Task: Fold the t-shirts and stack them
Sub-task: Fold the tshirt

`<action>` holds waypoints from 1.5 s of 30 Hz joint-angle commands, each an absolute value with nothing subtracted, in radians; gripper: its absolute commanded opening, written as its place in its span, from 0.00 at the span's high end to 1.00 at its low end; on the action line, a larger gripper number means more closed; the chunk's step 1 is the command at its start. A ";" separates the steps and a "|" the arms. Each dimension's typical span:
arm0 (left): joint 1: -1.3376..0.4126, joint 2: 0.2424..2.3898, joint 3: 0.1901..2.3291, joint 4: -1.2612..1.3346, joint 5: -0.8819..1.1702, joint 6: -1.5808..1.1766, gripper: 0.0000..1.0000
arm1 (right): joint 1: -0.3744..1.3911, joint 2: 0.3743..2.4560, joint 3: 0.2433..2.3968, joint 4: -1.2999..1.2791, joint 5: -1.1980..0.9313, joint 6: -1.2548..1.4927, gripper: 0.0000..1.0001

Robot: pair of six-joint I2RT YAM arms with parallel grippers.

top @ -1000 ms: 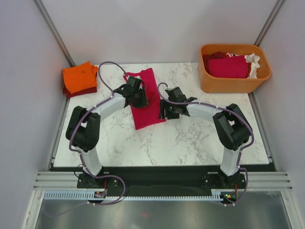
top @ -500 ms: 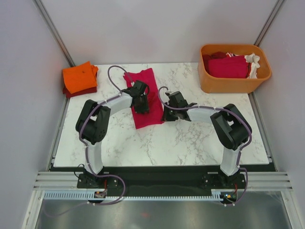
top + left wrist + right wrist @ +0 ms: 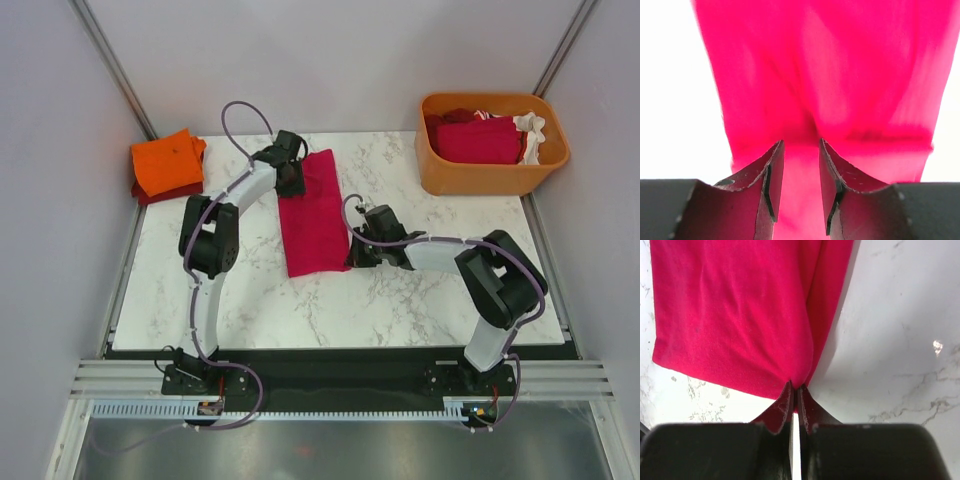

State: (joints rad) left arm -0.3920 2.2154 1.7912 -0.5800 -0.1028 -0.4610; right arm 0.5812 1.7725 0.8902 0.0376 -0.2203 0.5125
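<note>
A crimson-pink t-shirt [image 3: 314,215] lies as a long folded strip in the middle of the marble table. My left gripper [image 3: 291,177] is at its far left end. In the left wrist view, the jaws of the left gripper [image 3: 800,144] stand a little apart with the pink t-shirt [image 3: 825,80] showing beyond them, not gripped. My right gripper [image 3: 353,257] is at the strip's near right corner. In the right wrist view the right gripper [image 3: 795,388] is shut on the hem corner of the t-shirt [image 3: 735,315].
A folded orange t-shirt [image 3: 167,162] lies on a dark red one [image 3: 152,193] at the table's far left corner. An orange plastic tub [image 3: 480,178] at the far right holds more crimson [image 3: 478,140] and white [image 3: 531,133] cloth. Bare marble [image 3: 400,310] lies toward the near edge.
The right gripper has shut on the shirt's near right corner. The left gripper has moved from mid-shirt to the far end, and the shirt now lies straighter and longer.
</note>
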 commanded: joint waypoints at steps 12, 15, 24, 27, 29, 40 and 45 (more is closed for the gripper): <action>-0.396 1.907 1.702 -0.716 -0.120 -0.422 0.46 | 0.657 1.744 0.854 -0.152 -0.198 0.503 0.34; -0.428 1.766 1.519 -0.706 -0.114 -0.468 0.46 | 0.657 1.704 0.874 -0.201 -0.219 0.480 0.23; -0.457 1.427 0.949 -0.497 0.000 -0.595 0.42 | 0.660 1.597 0.894 -0.288 -0.144 0.443 0.19; -0.457 1.391 0.862 -0.419 0.070 -0.615 0.42 | 0.660 1.660 0.903 -0.241 -0.161 0.448 0.20; -0.457 1.390 0.829 -0.387 0.104 -0.637 0.40 | 0.660 1.710 0.913 -0.206 -0.169 0.449 0.20; -0.459 1.434 0.706 -0.308 0.103 -0.693 0.32 | 0.660 1.828 0.951 -0.153 -0.187 0.456 0.32; -0.459 1.463 0.664 -0.308 0.103 -0.693 0.32 | 0.660 1.851 0.936 -0.130 -0.210 0.462 0.41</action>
State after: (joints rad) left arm -0.4572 1.4376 0.7021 -0.3344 0.0959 -0.6628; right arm 0.6559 1.7809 0.9733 -0.0788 -0.2077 0.4664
